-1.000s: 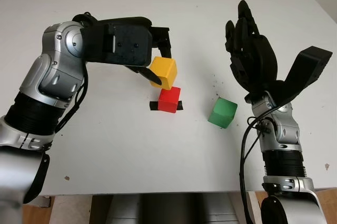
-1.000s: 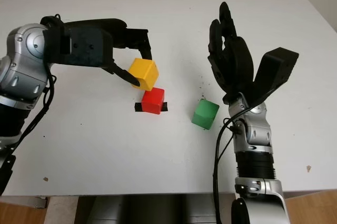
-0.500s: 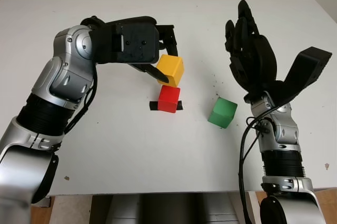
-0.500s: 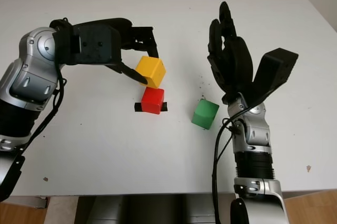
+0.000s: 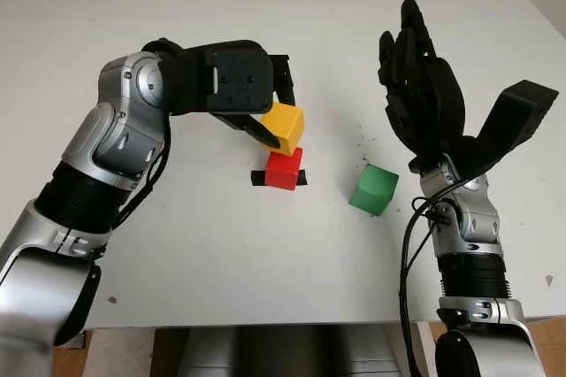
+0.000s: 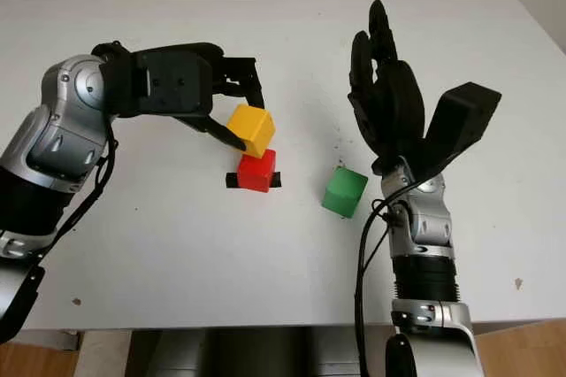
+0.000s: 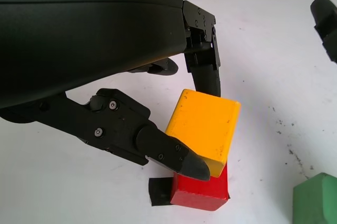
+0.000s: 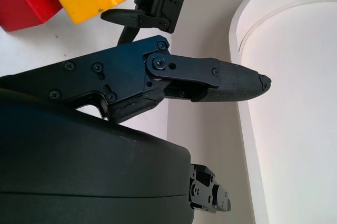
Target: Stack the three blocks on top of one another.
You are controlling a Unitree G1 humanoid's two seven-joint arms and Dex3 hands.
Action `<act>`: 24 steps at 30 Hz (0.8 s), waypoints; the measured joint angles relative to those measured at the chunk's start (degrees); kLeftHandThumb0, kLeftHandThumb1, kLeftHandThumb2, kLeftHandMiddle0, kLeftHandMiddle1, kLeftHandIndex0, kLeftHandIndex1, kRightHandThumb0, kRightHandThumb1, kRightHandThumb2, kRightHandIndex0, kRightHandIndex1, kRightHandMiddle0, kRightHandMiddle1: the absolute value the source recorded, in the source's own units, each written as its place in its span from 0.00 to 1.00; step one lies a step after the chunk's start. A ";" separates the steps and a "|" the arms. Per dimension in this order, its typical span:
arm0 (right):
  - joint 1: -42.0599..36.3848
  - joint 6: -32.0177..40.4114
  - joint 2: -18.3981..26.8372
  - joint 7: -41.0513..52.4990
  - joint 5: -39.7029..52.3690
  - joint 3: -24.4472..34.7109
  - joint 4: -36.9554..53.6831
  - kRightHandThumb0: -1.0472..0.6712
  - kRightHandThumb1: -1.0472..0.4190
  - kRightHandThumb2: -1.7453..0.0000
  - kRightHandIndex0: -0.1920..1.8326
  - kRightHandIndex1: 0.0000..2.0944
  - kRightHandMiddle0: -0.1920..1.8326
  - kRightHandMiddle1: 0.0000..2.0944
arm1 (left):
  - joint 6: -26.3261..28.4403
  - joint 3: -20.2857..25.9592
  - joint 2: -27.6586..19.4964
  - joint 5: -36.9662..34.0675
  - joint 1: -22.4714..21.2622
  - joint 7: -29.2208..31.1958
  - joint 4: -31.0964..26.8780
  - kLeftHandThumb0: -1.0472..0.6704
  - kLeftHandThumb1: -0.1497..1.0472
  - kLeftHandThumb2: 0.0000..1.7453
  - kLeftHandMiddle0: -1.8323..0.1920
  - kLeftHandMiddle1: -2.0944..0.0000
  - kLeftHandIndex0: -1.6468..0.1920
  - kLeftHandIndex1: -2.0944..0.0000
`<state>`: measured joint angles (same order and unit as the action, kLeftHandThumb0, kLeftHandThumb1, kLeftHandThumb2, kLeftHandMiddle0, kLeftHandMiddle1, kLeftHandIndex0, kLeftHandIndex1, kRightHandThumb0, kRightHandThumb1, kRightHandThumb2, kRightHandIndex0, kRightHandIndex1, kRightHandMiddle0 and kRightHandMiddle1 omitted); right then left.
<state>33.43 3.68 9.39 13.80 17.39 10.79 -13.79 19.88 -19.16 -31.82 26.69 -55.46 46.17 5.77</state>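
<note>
Bright, even light on the white table (image 5: 265, 288); soft shadows, sharp focus.

The left hand (image 6: 232, 110) reaches in over the middle of the white table (image 6: 177, 244), its fingers (image 6: 228, 137) pinching the yellow block (image 6: 251, 128) on two sides. That block is tilted and sits right above the red block (image 6: 257, 170), about touching its top. The red block stands on a strip of black tape (image 6: 233, 180). Off to the right, apart from the pair, the green block (image 6: 344, 192) sits alone. Above it the right hand (image 6: 387, 111) is raised, open, holding nothing.
</note>
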 measured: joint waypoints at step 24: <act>-0.38 -0.05 -0.74 -1.16 -0.91 -0.09 0.01 0.20 0.00 0.72 0.00 0.00 0.00 0.00 | 2.59 -0.84 0.63 -1.26 0.76 2.99 1.19 0.43 0.97 0.03 0.76 0.97 0.67 0.02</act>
<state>33.05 3.63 8.65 12.63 16.48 10.71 -13.79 22.47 -20.00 -31.19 25.43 -54.70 49.16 6.97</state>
